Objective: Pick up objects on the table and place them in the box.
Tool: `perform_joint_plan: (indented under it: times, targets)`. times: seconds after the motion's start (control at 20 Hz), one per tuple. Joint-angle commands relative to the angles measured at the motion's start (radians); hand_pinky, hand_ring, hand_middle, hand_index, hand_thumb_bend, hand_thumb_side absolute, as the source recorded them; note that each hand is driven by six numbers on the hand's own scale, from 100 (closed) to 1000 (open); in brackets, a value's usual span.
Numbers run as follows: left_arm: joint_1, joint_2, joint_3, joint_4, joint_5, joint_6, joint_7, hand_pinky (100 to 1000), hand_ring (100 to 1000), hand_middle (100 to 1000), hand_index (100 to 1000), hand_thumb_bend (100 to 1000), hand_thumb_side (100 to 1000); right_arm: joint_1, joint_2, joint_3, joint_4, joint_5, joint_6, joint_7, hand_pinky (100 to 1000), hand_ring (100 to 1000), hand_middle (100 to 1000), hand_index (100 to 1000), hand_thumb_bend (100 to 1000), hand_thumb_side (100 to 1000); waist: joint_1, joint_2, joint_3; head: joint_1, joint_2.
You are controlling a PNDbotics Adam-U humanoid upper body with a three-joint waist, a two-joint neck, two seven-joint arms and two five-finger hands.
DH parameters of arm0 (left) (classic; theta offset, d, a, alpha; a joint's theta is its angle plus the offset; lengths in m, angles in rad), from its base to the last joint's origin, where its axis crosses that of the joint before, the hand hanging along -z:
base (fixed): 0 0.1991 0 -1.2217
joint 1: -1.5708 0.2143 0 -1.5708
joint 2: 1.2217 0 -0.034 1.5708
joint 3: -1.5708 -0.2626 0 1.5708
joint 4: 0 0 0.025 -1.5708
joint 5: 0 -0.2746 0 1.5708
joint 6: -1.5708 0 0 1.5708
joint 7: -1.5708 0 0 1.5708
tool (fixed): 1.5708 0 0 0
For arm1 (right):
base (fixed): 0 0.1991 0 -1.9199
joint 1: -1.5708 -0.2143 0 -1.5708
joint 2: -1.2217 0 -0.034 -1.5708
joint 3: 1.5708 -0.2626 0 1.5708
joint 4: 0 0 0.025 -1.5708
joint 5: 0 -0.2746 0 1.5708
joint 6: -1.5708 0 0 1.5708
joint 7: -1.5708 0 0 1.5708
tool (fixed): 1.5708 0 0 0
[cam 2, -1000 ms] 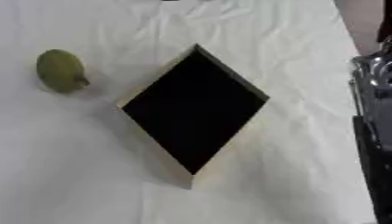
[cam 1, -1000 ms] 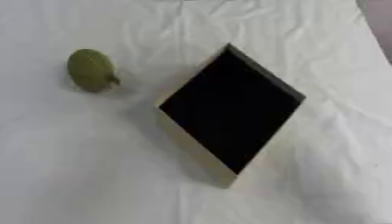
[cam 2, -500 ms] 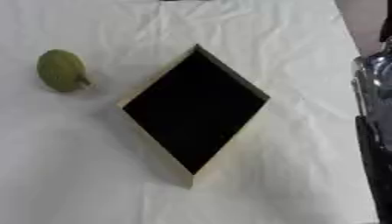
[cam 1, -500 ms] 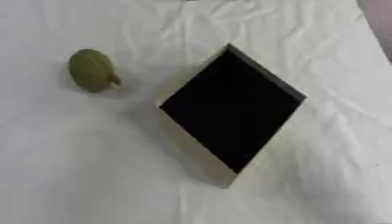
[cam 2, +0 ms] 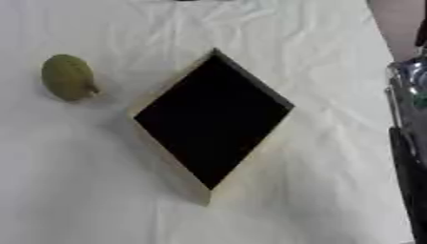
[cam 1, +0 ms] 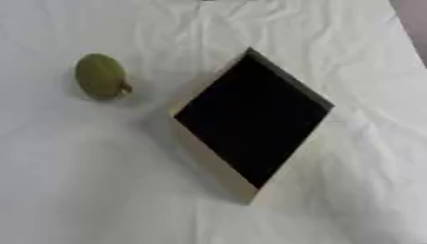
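In the left eye view, a table covered with a wrinkled white cloth fills the picture. A square box with pale sides and a black inside sits near the middle of the table, turned so one corner points to the far edge. A small green oval fruit with a short stem lies on the cloth toward the left edge, apart from the box. No hand shows here.

In the right eye view, the box and fruit look the same. A dark and silver robot part shows along the right edge. I cannot tell if it is a hand, or what its fingers do.
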Motion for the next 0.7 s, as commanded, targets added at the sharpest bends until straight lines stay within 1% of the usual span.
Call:
perform_joint_plan:
  times: [0.05, 0.3, 0.7]
  targets:
    - [-0.036, 0.045, -0.008, 0.010, 0.004, 0.026, -0.037, 846, 880, 811, 938, 596, 100, -0.015, -0.013, -0.001, -0.016, -0.005, -0.002, 0.003, 802, 661, 686, 823, 385, 631, 0.007, -0.028, -0.003, 0.007, 0.007]
    - [-0.109, 0.033, -0.049, 0.044, -0.016, 0.063, -0.088, 848, 885, 811, 937, 585, 100, -0.016, -0.010, 0.003, -0.016, -0.007, -0.002, 0.006, 802, 661, 684, 823, 386, 631, 0.012, -0.030, -0.007, 0.015, 0.009]
    - [-0.257, -0.036, -0.134, 0.147, -0.021, 0.064, -0.203, 841, 890, 815, 932, 574, 100, -0.018, -0.003, 0.008, -0.016, -0.012, -0.003, 0.011, 803, 661, 682, 823, 384, 630, 0.013, -0.030, -0.016, 0.026, 0.011]
